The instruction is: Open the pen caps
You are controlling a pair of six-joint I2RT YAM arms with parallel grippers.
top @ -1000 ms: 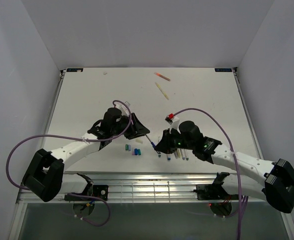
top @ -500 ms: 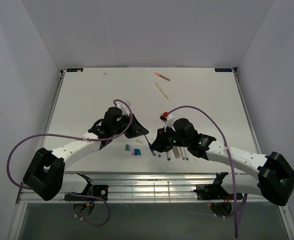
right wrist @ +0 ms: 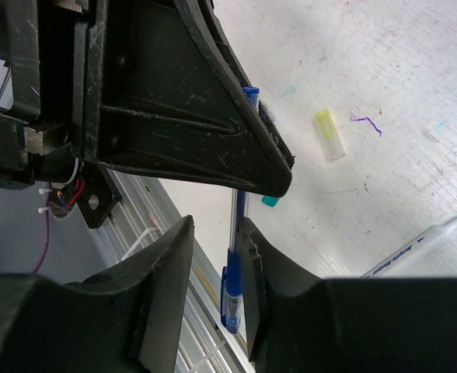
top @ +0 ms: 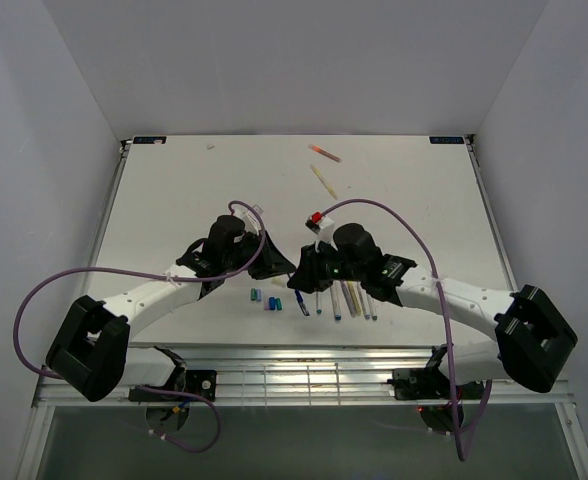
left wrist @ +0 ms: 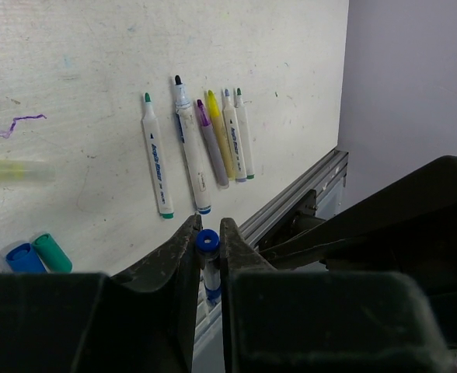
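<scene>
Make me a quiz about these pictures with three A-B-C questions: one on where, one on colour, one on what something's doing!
1. Where does the row of uncapped pens lie? A by the table's near edge; B by its far edge; C in a cup.
2. What colour is the pen in the left tool? A red; B blue; C yellow.
3. The left tool is: A wide open; B shut on the pen; C out of sight.
Answers: A, the row lies at that edge; B, its end shows blue; B, the tool squeezes its sides.
</scene>
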